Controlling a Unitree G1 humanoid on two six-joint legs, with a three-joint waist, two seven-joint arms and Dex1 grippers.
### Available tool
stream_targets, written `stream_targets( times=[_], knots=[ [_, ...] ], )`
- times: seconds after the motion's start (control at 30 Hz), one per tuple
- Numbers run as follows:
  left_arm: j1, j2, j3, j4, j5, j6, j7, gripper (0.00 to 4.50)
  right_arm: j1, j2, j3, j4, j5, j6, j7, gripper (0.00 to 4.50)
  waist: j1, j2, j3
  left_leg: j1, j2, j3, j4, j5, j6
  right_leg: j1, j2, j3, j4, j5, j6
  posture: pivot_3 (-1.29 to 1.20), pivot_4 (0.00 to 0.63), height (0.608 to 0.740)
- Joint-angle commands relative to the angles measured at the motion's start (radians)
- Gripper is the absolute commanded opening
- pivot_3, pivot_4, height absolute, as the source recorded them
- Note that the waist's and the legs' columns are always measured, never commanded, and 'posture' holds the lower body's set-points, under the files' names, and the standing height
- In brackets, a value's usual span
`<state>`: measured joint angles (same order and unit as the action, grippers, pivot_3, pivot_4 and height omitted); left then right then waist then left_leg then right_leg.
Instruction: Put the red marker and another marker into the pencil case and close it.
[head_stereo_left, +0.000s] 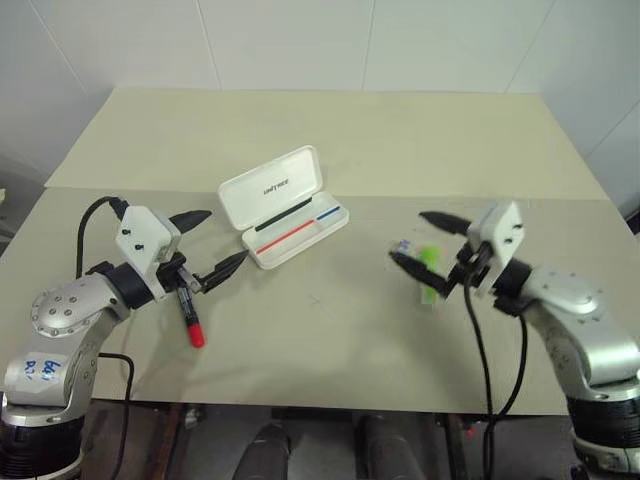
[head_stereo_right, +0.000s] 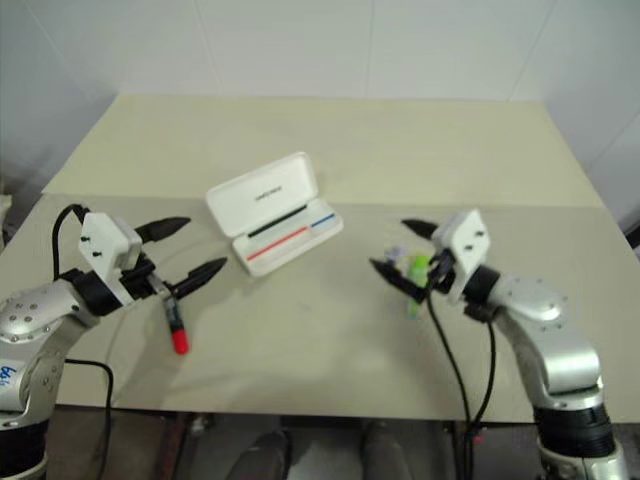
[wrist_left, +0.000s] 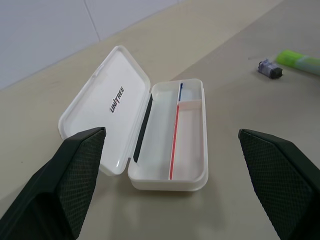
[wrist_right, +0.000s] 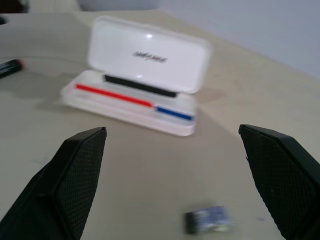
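With both tools spread empty, you needed the left tool (head_stereo_left: 207, 242) lowered squarely astride the red marker (head_stereo_left: 189, 318).

Silver arms with black cables, white wrist housings, black pointed fingers (head_stereo_left: 190, 217) with textured pads.

Pencil case (head_stereo_left: 285, 206) lid up, tray apparently unobstructed, bare table (head_stereo_left: 330, 310) between jaws

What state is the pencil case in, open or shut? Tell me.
Open. The pencil case has its lid swung back on the hinge, and the tray holds no marker; the red marker lies on the table outside it.
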<state>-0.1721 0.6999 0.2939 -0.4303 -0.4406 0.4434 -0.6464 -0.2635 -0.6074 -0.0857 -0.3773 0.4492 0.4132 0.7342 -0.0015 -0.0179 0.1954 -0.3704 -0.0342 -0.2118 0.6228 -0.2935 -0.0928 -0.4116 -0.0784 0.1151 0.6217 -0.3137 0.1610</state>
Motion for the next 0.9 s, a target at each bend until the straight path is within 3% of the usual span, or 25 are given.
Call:
stream_targets(
  times=[0.03,0.17,0.3,0.47,0.67,0.9],
  knots=[
    [0.010,0.000,-0.023,-0.022,-0.012,-0.003,-0.017,4.47,0.005,0.022,-0.024,-0.073,0.016,0.026,-0.062,4.48,0.000,0.000,0.000,0.000,0.000,0.000,0.000,0.000,0.000,0.000,0.000,0.000,0.000,0.000,0.000,0.00,0.150,0.740],
    [-0.001,0.022,-0.145,0.044,0.069,-0.070,-0.090,4.47,0.036,0.010,-0.075,-0.177,0.081,0.133,-0.114,4.48,0.000,0.000,0.000,0.000,0.000,0.000,0.000,0.000,0.000,0.000,0.000,0.000,0.001,0.000,0.000,0.00,0.150,0.740],
    [-0.082,-0.015,-0.215,0.155,0.100,-0.116,-0.109,4.47,0.069,-0.017,-0.111,-0.234,0.096,0.166,-0.129,4.48,0.004,0.000,0.000,0.000,0.000,0.000,0.000,0.000,0.000,0.000,0.000,0.000,0.000,0.000,0.000,0.00,0.150,0.740],
    [-0.151,-0.052,-0.301,0.222,0.150,-0.138,-0.127,3.23,0.120,-0.060,-0.153,-0.308,0.140,0.195,-0.107,4.50,0.001,0.000,0.000,0.000,0.000,0.000,0.000,0.000,0.000,0.000,0.000,0.000,0.000,0.000,0.000,0.00,0.150,0.740],
    [-0.228,-0.064,-0.381,0.263,0.225,-0.086,-0.113,3.23,0.169,-0.110,-0.169,-0.326,0.160,0.188,-0.078,4.50,0.001,0.000,0.000,0.000,0.000,0.000,0.000,0.000,0.000,0.000,0.000,0.000,0.000,0.000,0.000,0.00,0.150,0.740],
    [-0.317,-0.112,-0.433,0.274,0.298,0.053,-0.030,3.23,0.151,-0.093,-0.179,-0.355,0.178,0.206,-0.141,4.50,0.001,0.000,0.000,0.000,0.000,0.000,0.003,0.000,0.000,0.001,0.000,0.000,0.002,0.000,0.001,0.00,0.150,0.740]
  ],
)
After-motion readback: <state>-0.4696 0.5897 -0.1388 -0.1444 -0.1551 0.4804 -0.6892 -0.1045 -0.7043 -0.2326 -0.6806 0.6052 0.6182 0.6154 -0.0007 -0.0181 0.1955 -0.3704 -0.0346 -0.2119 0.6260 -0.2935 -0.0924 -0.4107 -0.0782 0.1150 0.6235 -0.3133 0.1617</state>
